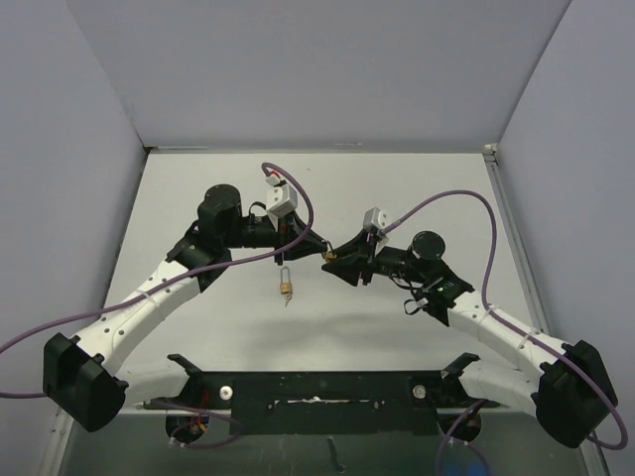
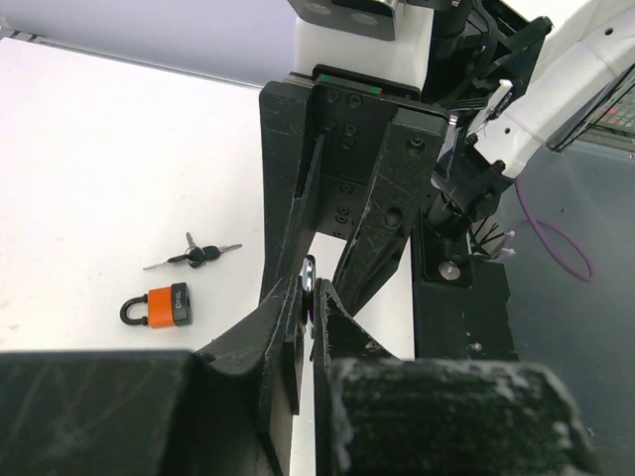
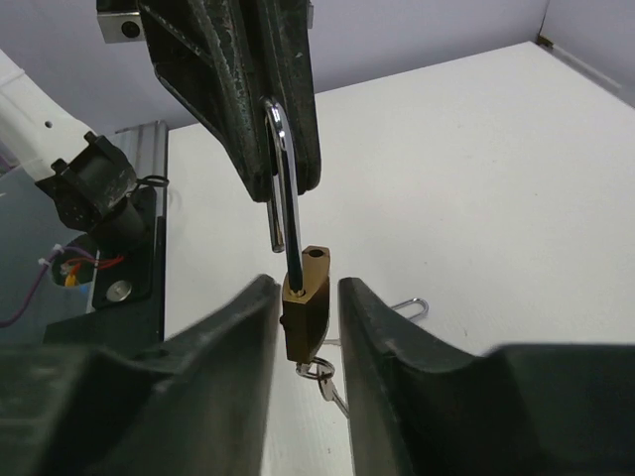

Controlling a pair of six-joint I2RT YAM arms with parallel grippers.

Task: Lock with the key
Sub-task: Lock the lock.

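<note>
A brass padlock (image 3: 304,307) hangs upright by its open silver shackle (image 3: 286,178), with a key on a ring (image 3: 319,373) dangling under its body. My left gripper (image 3: 283,193) is shut on the shackle, which also shows between its fingers in the left wrist view (image 2: 309,273). My right gripper (image 3: 306,297) is open, one finger on each side of the brass body with a narrow gap on both sides. In the top view the two grippers meet above the table's middle, left (image 1: 319,244) and right (image 1: 331,261).
An orange padlock (image 2: 164,304) with a black shackle lies on the white table. A small bunch of keys (image 2: 194,255) lies beside it. A thin metal loop (image 3: 412,305) lies on the table behind the brass padlock.
</note>
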